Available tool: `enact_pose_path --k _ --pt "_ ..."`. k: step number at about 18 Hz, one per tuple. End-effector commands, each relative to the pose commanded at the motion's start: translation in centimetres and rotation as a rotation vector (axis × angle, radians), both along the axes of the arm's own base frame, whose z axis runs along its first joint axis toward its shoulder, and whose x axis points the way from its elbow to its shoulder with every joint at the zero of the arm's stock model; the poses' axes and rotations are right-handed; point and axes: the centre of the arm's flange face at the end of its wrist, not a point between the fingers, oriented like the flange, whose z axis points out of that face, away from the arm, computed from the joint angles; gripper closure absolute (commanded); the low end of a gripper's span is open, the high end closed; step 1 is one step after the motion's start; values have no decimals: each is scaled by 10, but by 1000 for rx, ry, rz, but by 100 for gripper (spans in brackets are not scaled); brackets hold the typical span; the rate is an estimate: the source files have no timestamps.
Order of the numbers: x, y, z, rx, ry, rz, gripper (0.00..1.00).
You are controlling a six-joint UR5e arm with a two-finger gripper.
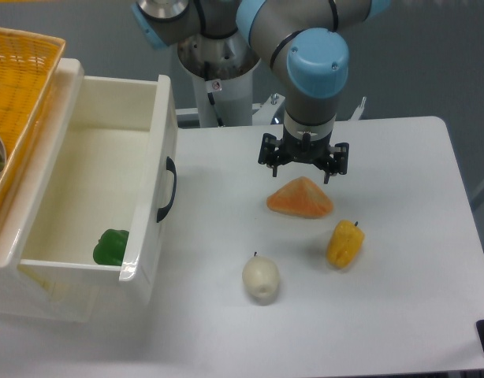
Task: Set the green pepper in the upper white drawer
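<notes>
A white table [400, 315] fills most of the view, its right edge running down the right side and its near edge along the bottom, with bare surface on the near right and between the things on it. At the left stands the upper white drawer [92, 197], pulled open, a deep glossy box with a curved black handle [168, 189] on its front panel facing the table's middle. The green pepper [110, 247] lies inside the drawer at its near corner, just behind the front panel; it is small, glossy, bright green and lumpy. An orange woven basket [17, 94] sits above the drawer at the far left. The robot's hand [303, 164] hangs over the middle of the table, its black fingers spread fairly wide and holding nothing, just above and behind an orange wedge-shaped piece [300, 198]. A yellow pepper [344, 244] and a pale round vegetable [260, 278] lie nearer the front
</notes>
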Motion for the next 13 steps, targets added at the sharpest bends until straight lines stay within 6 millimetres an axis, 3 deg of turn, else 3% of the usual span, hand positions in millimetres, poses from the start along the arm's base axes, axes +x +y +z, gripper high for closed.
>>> enact_pose_path --k 4,13 --pt "9 -4 -5 -4 -12 5 0" --pt "9 0 -11 -12 -17 84 0"
